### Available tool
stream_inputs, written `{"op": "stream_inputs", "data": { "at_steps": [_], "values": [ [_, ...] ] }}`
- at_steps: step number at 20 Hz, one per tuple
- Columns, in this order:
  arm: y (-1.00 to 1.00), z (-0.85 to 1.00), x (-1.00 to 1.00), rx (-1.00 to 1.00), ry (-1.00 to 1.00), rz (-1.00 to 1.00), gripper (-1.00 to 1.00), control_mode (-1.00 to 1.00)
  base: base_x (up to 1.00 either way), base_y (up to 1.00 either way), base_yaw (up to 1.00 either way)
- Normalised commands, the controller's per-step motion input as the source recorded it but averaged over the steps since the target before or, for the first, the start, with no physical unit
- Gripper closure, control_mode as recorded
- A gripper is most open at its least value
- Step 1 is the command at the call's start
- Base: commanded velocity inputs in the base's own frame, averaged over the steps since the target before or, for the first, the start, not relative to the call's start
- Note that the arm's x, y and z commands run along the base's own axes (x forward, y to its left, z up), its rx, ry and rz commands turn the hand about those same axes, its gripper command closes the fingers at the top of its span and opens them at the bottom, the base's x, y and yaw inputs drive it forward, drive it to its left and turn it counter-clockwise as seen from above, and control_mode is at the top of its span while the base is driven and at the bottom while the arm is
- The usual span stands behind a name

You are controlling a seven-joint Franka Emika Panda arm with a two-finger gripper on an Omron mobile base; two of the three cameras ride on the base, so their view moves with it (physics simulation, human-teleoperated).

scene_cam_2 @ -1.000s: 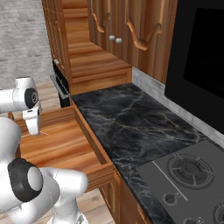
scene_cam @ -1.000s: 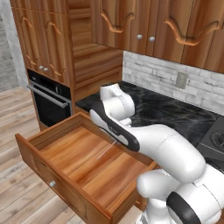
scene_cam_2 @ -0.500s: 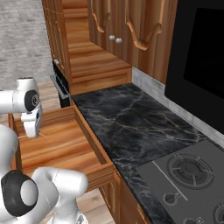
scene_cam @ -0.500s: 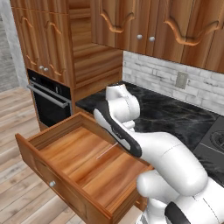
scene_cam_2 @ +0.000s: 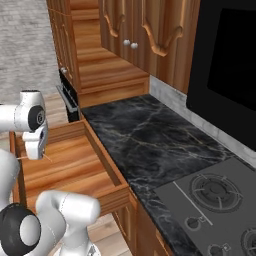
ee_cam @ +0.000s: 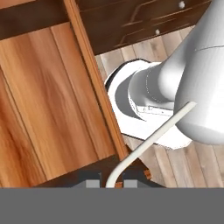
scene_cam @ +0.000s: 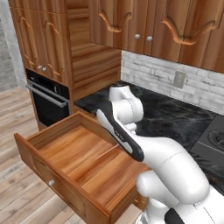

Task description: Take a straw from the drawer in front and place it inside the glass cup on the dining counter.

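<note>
Tool (ee_cam: pixel 110 183) looks clamped on the straw (ee_cam: pixel 151 139) above the drawer (scene_cam: pixel 65 162), so lift slow and keep it pinched.

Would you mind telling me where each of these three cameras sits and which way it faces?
Left base view: behind the arm's left, facing the open drawer; the white arm rises lower right.
Right base view: behind its right, facing the black counter and stove; arm lower left.
Hand view: on the hand, looking down past the straw in the gripper.
Both base views share the drawer and straw.
</note>
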Motion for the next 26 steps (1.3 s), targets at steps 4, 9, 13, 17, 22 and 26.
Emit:
{"op": "stream_inputs", "data": {
  "at_steps": [4, 9, 13, 17, 22, 26],
  "values": [
    [0.00, 0.00, 0.00, 0.00, 0.00, 0.00, 1.00, 1.00, -0.83, 0.00, 0.00],
    [0.00, 0.00, 0.00, 0.00, 0.00, 0.00, 1.00, 1.00, -1.00, 0.00, 0.12],
    [0.00, 0.00, 0.00, 0.00, 0.00, 0.00, 1.00, 1.00, -0.88, 0.10, 0.35],
    [0.00, 0.00, 0.00, 0.00, 0.00, 0.00, 1.00, 1.00, -0.60, 0.29, 0.41],
    [0.00, 0.00, 0.00, 0.00, 0.00, 0.00, 1.00, 1.00, -0.22, 0.57, 0.38],
    [0.00, 0.00, 0.00, 0.00, 0.00, 0.00, 1.00, 1.00, 0.00, 0.74, 0.32]
  ]
}}
